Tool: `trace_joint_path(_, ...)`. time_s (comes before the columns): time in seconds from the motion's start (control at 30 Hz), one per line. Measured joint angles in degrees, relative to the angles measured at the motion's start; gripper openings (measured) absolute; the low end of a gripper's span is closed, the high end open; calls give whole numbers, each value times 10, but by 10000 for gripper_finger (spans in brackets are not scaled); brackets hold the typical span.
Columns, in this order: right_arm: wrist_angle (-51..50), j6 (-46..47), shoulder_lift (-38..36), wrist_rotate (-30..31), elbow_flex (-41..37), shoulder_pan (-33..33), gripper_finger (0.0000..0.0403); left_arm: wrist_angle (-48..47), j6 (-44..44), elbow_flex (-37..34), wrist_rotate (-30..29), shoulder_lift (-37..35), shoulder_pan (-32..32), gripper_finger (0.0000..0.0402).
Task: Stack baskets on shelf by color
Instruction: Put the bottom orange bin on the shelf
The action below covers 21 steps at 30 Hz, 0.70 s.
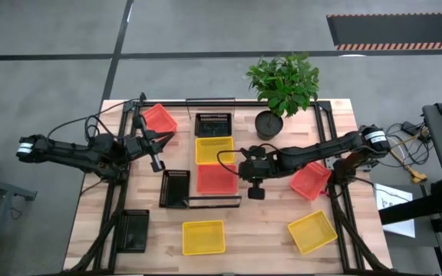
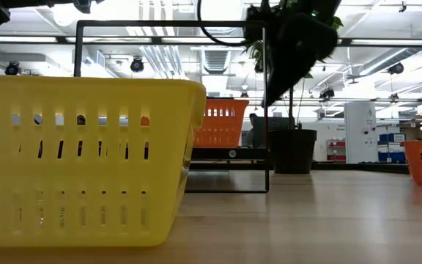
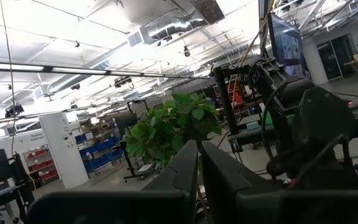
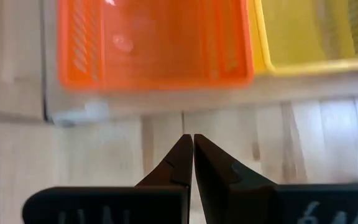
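Observation:
The shelf (image 1: 236,201) lies at the table's middle and carries a black basket (image 1: 213,124), a yellow basket (image 1: 215,150) and a red basket (image 1: 216,179) in a row. My right gripper (image 1: 256,193) is shut and empty beside the red basket's near right corner; its wrist view (image 4: 193,137) shows that red basket (image 4: 154,43) and the yellow one (image 4: 316,31) beyond the fingertips. My left gripper (image 1: 158,164) is shut and empty, left of the shelf. In the left wrist view (image 3: 199,144) it points level into the room.
Loose baskets lie on the table: red (image 1: 159,119) at far left, red (image 1: 310,181) at right, black (image 1: 175,188) and black (image 1: 134,230) at left, and yellow (image 1: 203,238) and yellow (image 1: 311,231) near the front. A potted plant (image 1: 282,84) stands at the far edge.

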Motion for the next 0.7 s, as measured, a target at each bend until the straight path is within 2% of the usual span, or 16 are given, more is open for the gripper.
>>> trace_joint_path(0.2, -22, -7, -5, -9, -27, -9, 8, 0, -13, 0, 0, 4, 0, 6)
trace_joint_path(0.3, 26, -30, 0, -19, -52, -16, 8, 1, -17, 0, 0, 4, 0, 6)
trace_joint_path(0.47, 110, -72, 3, -82, -78, -30, 8, 1, -29, 0, 0, 4, 0, 6)
trace_joint_path(0.7, 188, -118, 3, -107, -78, -46, 8, 1, -29, 0, 0, 4, 0, 6)
